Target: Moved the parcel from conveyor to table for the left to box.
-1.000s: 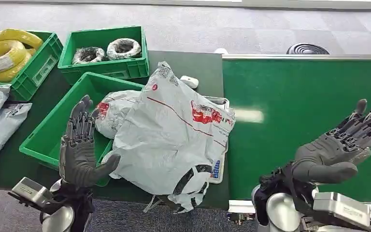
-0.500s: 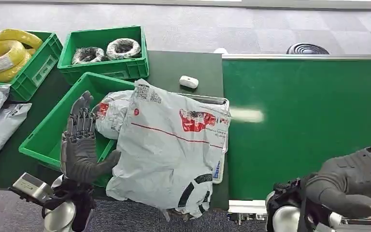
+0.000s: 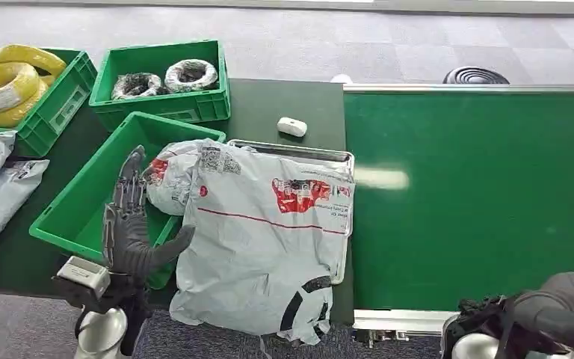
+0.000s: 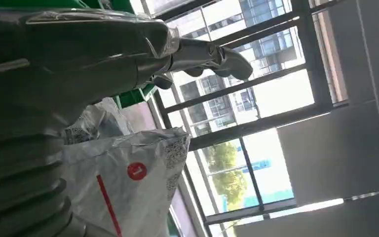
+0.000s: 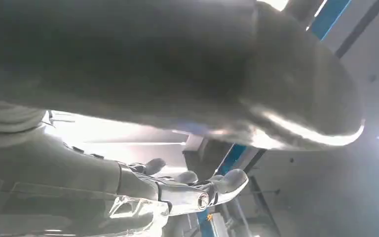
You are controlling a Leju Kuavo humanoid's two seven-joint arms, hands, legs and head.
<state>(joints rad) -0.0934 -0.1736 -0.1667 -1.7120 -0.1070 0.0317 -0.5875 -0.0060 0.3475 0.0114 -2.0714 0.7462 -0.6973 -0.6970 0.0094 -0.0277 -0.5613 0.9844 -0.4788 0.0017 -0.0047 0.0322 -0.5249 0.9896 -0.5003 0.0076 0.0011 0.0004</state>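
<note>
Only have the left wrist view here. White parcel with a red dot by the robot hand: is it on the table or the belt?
Observer: On the table. The parcel lies across a metal tray beside the belt, with its near end overhanging the table edge.
Operator: Where's the right robot hand?
Observer: The right robot hand is low, past the belt's near edge, holding nothing.
Operator: And the box?
Observer: A green bin sits just left of the parcel, with the left robot hand open over its near corner. A smaller parcel lies at the bin's right side.
</note>
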